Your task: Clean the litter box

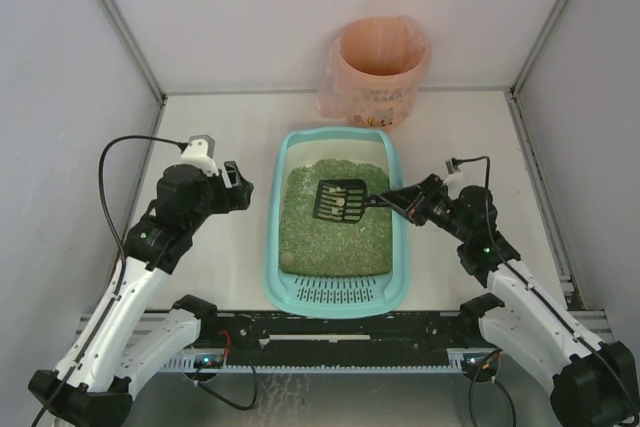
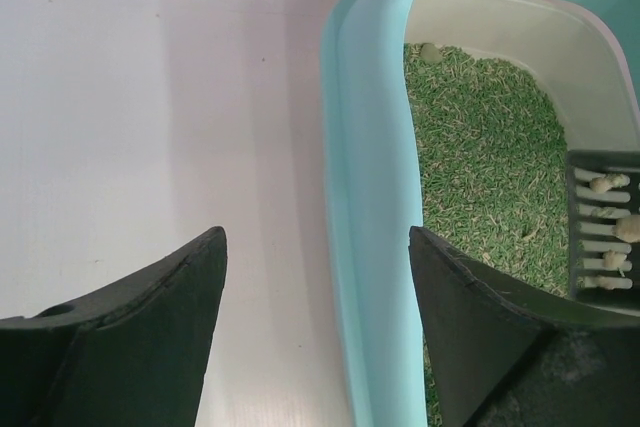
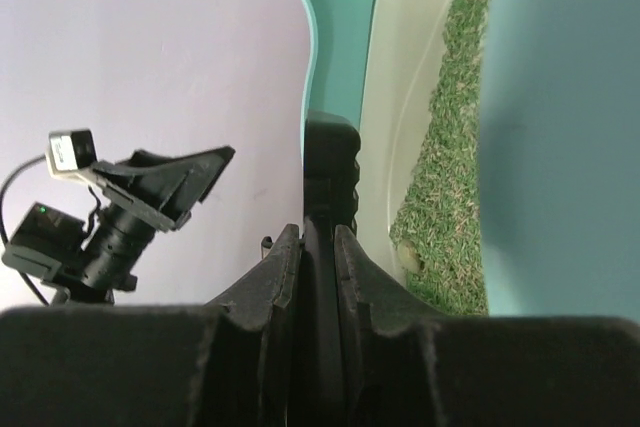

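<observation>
The light-teal litter box [image 1: 275, 237] lies in the middle of the table, with green litter [image 1: 340, 237] inside and its slotted grate end [image 1: 340, 294] nearest the arms. A small black slotted scoop [image 1: 340, 201] hangs level over the litter and carries several pale clumps [image 2: 603, 184]. My right gripper [image 1: 397, 197] is shut on the scoop's handle [image 3: 330, 157], over the box's right wall. My left gripper [image 1: 240, 187] is open just left of the box and holds nothing. In the left wrist view the box's left rim [image 2: 365, 197] shows between its fingers [image 2: 315, 237], untouched.
A round bin lined with a pink bag [image 1: 378, 67] stands open behind the box at the back wall. White walls close in the table on the left, right and back. A pale clump [image 2: 430, 50] lies in the litter at the far end, and another [image 3: 412, 259] by the left wall.
</observation>
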Robot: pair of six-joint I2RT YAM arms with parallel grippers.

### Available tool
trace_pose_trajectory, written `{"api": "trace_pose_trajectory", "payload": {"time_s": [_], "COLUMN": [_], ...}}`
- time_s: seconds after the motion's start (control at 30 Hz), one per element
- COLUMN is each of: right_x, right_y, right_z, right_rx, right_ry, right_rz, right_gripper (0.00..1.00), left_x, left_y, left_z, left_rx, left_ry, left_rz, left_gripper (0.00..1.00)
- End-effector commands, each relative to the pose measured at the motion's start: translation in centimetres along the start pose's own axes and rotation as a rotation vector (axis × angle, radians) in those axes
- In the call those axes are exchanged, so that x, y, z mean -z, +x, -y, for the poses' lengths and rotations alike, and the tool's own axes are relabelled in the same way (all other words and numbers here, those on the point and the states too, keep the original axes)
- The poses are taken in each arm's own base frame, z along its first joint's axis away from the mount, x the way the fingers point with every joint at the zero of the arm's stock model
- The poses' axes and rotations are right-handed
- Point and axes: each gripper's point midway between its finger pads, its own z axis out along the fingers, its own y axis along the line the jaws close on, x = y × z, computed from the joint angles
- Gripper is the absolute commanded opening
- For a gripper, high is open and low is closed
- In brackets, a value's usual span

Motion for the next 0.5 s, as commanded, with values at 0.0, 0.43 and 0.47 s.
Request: {"api": "trace_pose_trajectory", "payload": {"time_s": [0.0, 0.43, 0.47], "right_x": [0.5, -0.9, -1.0], "right_y": [-1.4, -1.5, -2.3], "right_z": [-1.7, -2.3, -2.1], "right_rx": [-0.025, 0.007, -0.004], "right_ry": [-0.094, -0.053, -0.040], "right_rz": [0.078, -0.028, 0.012], "right_gripper": [0.00, 0.00, 0.00], "left_x": [-0.1, -0.2, -0.3], "left_y": [-0.5, -0.4, -0.4], "left_z": [0.4, 0.0, 0.0], "left_rx": [0.007, 0.025, 0.029], "left_ry": [0.031, 0.034, 0.035], "left_rz": [0.025, 0.015, 0.015], "left_gripper": [0.77, 0.76, 0.76]}}
